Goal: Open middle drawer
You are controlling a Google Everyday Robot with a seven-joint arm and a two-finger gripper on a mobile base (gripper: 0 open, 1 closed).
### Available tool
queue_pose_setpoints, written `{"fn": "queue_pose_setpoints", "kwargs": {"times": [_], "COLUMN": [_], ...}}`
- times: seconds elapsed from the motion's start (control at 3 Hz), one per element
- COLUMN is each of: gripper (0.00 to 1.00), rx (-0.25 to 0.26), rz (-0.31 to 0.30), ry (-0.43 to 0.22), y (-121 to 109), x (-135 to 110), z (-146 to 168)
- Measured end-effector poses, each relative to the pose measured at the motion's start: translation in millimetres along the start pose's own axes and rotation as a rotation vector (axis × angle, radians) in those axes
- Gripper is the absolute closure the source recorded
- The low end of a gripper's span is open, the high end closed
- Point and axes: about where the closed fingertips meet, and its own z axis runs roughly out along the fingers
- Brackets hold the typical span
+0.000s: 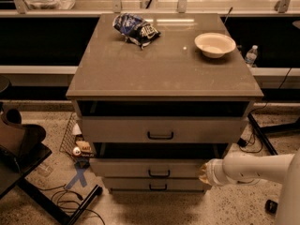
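The middle drawer (122, 168) is the second of three grey-beige fronts in the cabinet, with a small black bar handle (159, 173) at centre. A dark gap shows above it, under the top drawer (117, 130). The lowest drawer (126, 184) sits just below. My white arm (253, 168) comes in from the right. My gripper (204, 173) is at its end, by the right end of the middle drawer front, well right of the handle.
The cabinet top (159, 74) holds a blue chip bag (136, 29) and a white bowl (214, 44). A water bottle (251, 55) stands behind at right. A wire basket (75, 137), blue tape (79, 176), cables and a dark chair (18, 146) lie left.
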Motion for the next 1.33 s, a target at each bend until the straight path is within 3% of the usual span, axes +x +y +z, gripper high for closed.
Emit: {"fn": "queue_pose_setpoints", "kwargs": {"times": [0.33,0.67,1.0,1.33], "gripper": [0.58,0.82,1.00,1.00], "rx": [-0.006,-0.008,0.004,0.023], "rz": [-0.009,-0.024,-0.060,-0.098], "ry": [0.008,0.040,0.087,0.116], "y": [0.5,-3.7,-18.2,-36.7], "x": [-1.8,-3.8,-7.2,-11.1], "z": [-1.3,-11.2,-27.7,-41.1]}}
